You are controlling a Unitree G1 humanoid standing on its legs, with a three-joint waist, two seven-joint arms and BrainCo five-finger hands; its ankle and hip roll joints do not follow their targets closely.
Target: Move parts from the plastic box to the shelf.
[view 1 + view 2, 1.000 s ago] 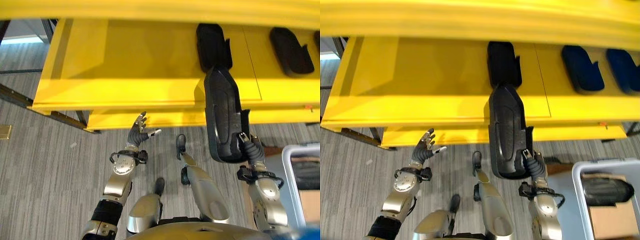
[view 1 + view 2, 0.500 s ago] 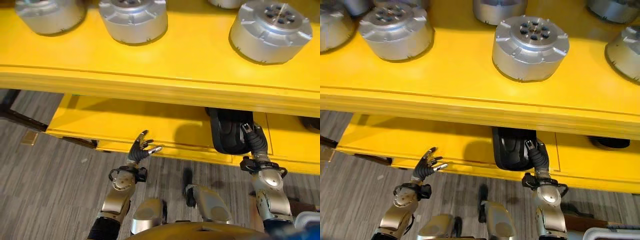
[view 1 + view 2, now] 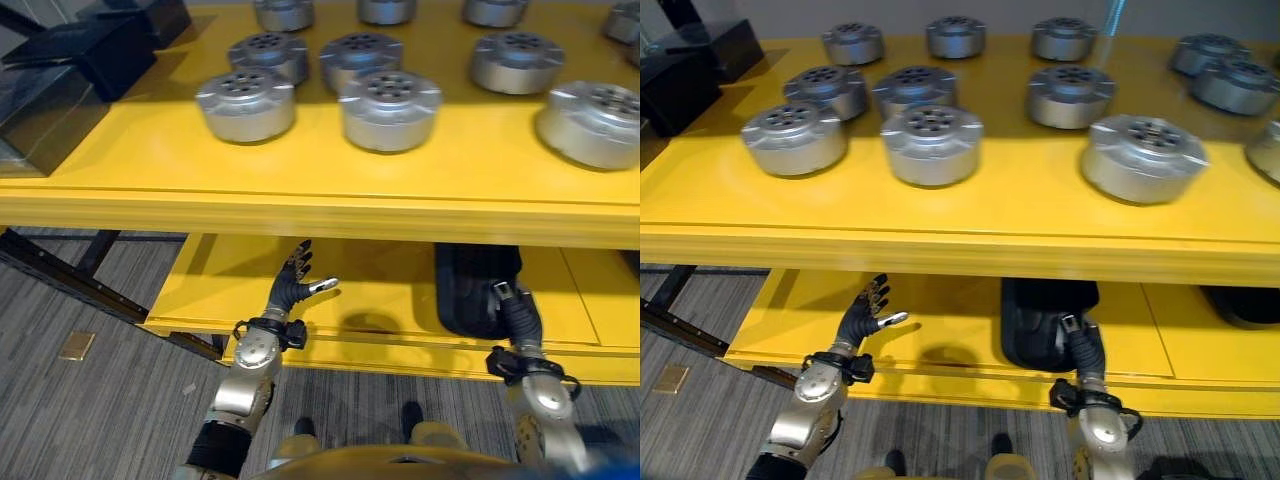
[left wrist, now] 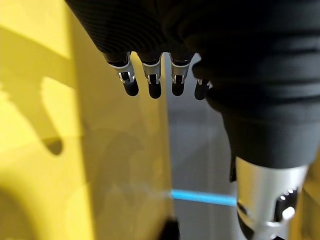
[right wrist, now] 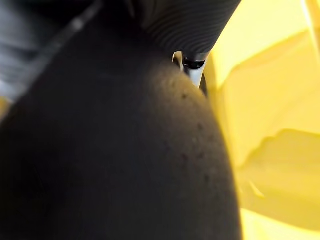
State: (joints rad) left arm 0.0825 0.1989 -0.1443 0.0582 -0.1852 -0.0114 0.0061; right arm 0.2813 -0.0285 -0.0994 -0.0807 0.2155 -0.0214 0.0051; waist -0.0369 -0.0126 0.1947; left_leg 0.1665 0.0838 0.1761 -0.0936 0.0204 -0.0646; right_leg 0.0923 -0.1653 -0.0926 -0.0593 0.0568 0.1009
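right hand [image 3: 1086, 352]: fingers curled on near end of the black part [image 3: 1040, 325], thumb on top; own wrist view has the part's dark rounded body right against the hand.
black part: held by the right hand above the lower shelf [image 3: 940, 330], mostly under the upper shelf's front edge, right of centre.
left hand [image 3: 862, 318]: empty, fingers spread and straight, thumb out to the side, raised over front of lower shelf, well apart from the part.
upper shelf [image 3: 970, 215]: yellow, carries rows of round silver metal discs [image 3: 928, 143]; black boxes [image 3: 70, 70] at its far left end.
another dark part [image 3: 1245, 305]: on lower shelf, far right, mostly hidden.
floor [image 3: 70, 400]: grey striped carpet.
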